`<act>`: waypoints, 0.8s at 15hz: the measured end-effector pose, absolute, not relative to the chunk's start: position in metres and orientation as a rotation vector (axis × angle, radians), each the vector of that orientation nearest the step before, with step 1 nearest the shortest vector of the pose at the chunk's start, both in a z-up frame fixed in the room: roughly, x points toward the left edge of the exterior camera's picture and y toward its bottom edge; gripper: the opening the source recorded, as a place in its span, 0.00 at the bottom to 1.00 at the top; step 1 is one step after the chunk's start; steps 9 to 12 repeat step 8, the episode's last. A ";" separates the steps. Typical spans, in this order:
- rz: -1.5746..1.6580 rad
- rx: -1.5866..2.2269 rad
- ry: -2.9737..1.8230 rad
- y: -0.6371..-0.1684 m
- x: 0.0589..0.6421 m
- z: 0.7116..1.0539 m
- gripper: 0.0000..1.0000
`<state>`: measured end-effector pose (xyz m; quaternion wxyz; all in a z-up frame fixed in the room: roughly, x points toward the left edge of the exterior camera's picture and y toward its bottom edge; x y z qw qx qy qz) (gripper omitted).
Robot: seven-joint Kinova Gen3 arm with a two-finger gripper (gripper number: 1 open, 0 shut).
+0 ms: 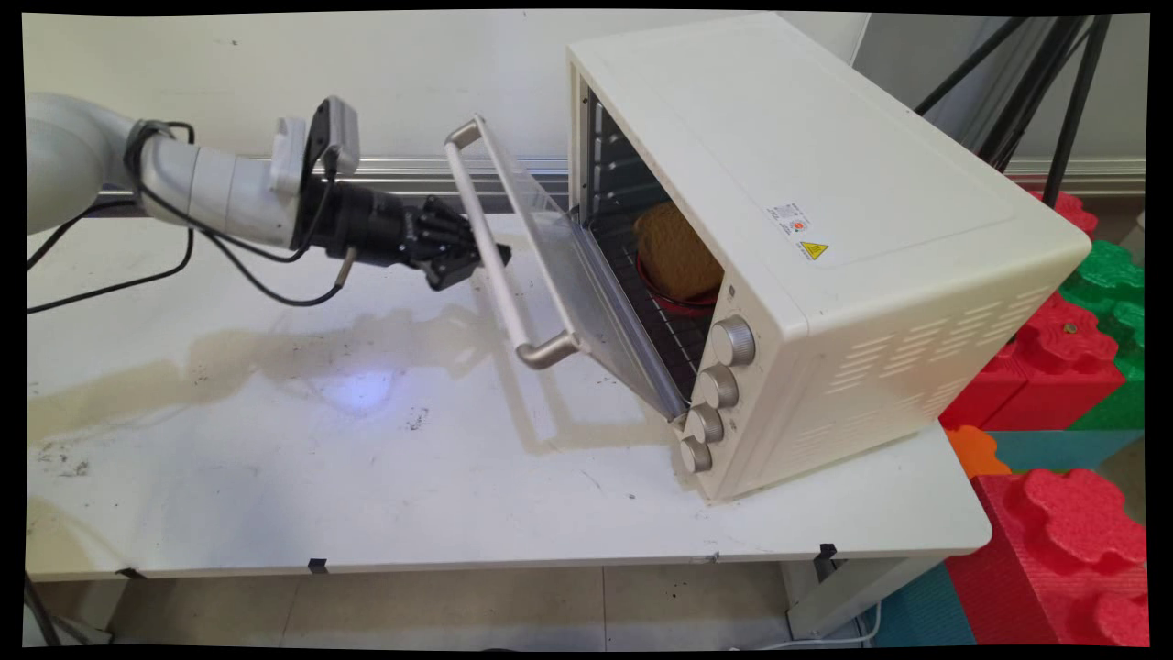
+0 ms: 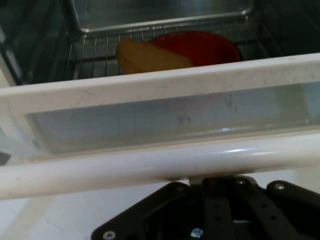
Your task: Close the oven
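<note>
- While the oven door (image 1: 559,275) stands partly open, tilted outward from its hinge at the bottom, its long metal handle (image 1: 495,247) lies right at the gripper (image 1: 472,257), crossing in front of the black linkage.
- From the hand view, the handle (image 2: 160,165) runs as a pale bar across the whole picture just above the gripper's linkage (image 2: 215,210), with the door's glass pane (image 2: 165,120) behind it.
- The fingers are closed, though the bar hides the fingertips in the hand view, and in the main view they are dark and overlap the bar.
- Cream-white, the toaster oven (image 1: 825,247) sits on the white table (image 1: 367,458) towards its right end, with four round knobs (image 1: 715,394) down its front edge and a small yellow warning sticker (image 1: 813,249) on its top.
- Inside, on the wire rack (image 1: 678,335), a piece of toast (image 1: 678,252) rests in a red dish (image 1: 683,298).
- Red and green foam blocks (image 1: 1072,348) stand beside the table on the right.
</note>
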<state>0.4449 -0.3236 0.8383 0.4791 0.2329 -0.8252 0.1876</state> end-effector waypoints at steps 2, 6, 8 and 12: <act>0.462 0.565 -2.000 -0.331 0.437 0.843 0.00; 0.464 0.561 -1.983 -0.340 0.426 0.848 0.00; 0.465 0.555 -1.982 -0.342 0.423 0.850 0.00; 0.465 0.555 -1.982 -0.342 0.423 0.850 0.00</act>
